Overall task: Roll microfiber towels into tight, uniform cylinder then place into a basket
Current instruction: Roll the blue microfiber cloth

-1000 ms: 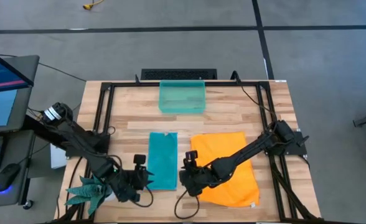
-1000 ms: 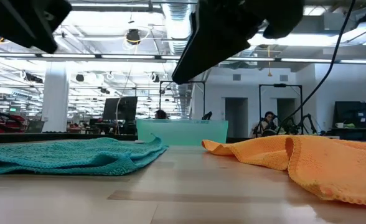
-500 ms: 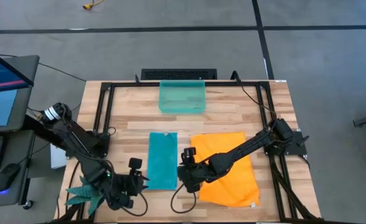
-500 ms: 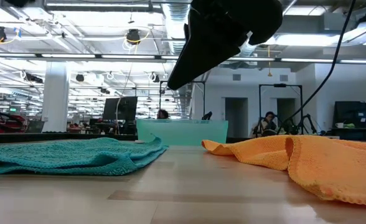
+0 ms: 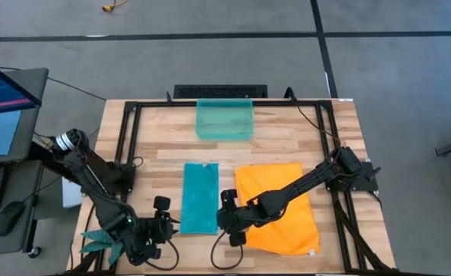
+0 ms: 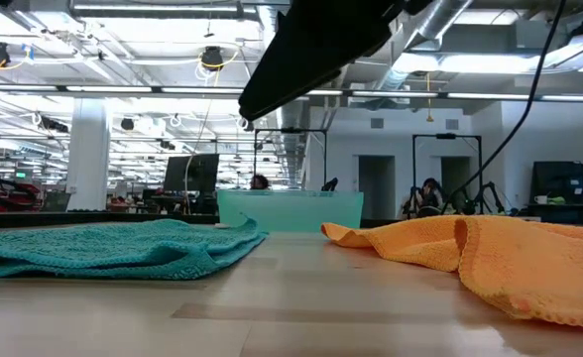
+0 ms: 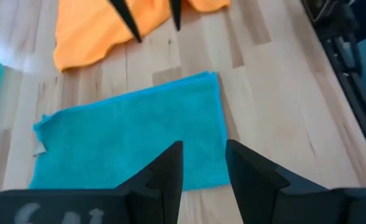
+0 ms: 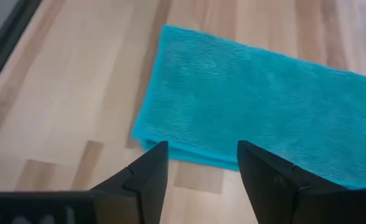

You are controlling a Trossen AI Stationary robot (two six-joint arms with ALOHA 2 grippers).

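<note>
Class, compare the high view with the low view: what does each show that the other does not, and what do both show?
Only the high view shows the whole table, the green plant, the left gripper beside the blue towel and the whole right gripper, open, between the two towels.

Only the low view shows the room behind the table, and the towels' thickness and folds from the side.

Both show the blue towel lying flat, the orange towel unrolled and the empty basket behind them.
</note>
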